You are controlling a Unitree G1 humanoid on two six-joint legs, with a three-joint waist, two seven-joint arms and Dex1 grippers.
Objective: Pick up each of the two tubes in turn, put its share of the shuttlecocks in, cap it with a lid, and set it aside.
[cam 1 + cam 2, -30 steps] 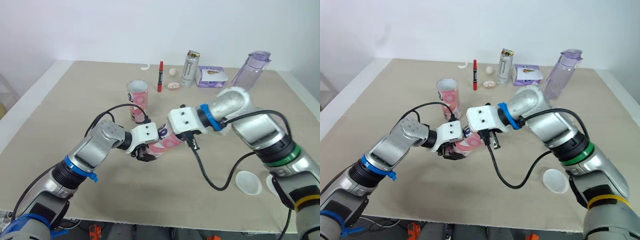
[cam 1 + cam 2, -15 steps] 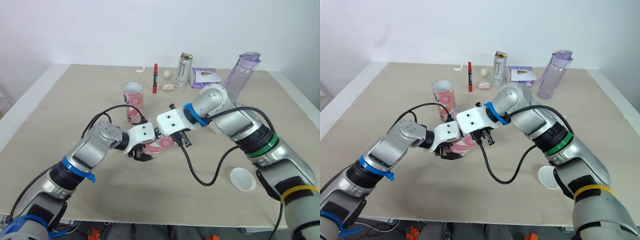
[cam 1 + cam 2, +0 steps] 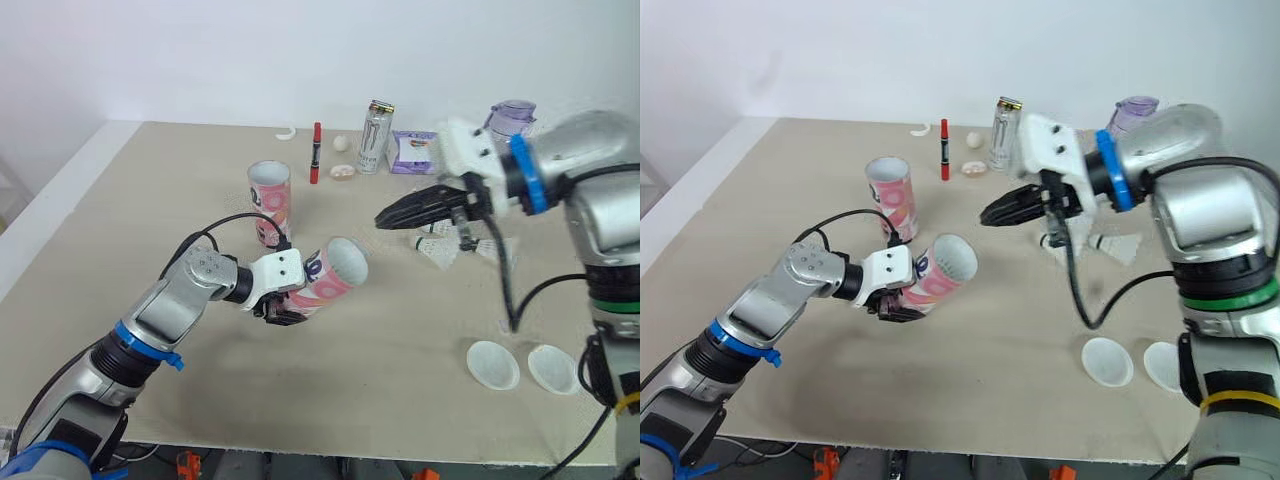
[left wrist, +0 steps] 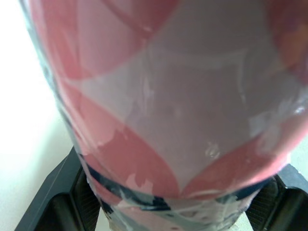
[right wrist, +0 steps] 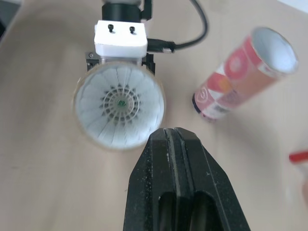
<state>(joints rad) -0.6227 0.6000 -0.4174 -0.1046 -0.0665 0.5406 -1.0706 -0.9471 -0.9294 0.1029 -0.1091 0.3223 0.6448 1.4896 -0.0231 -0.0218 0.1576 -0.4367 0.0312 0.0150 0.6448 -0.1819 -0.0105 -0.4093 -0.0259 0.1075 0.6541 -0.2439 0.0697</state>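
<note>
Pink patterned tube [image 3: 325, 280] lies tilted at centre frame, mouth facing right, and the left claw [image 3: 285, 308] is clamped around its base. The right wrist view looks down the bore, where a shuttlecock [image 5: 119, 102] sits inside. Right of centre, the right claw [image 3: 392, 214] is pressed closed and carries nothing. Loose shuttlecocks [image 3: 437, 250] lie on the bench [image 3: 150, 200] just beneath it. 2 white lids [image 3: 493, 364] sit at lower right, and the second tube [image 3: 270, 200] stands upright behind. Filling appears to be the step in hand. Next, the right claw must open, fetch another shuttlecock and feed it nose-first into the mouth.
</note>
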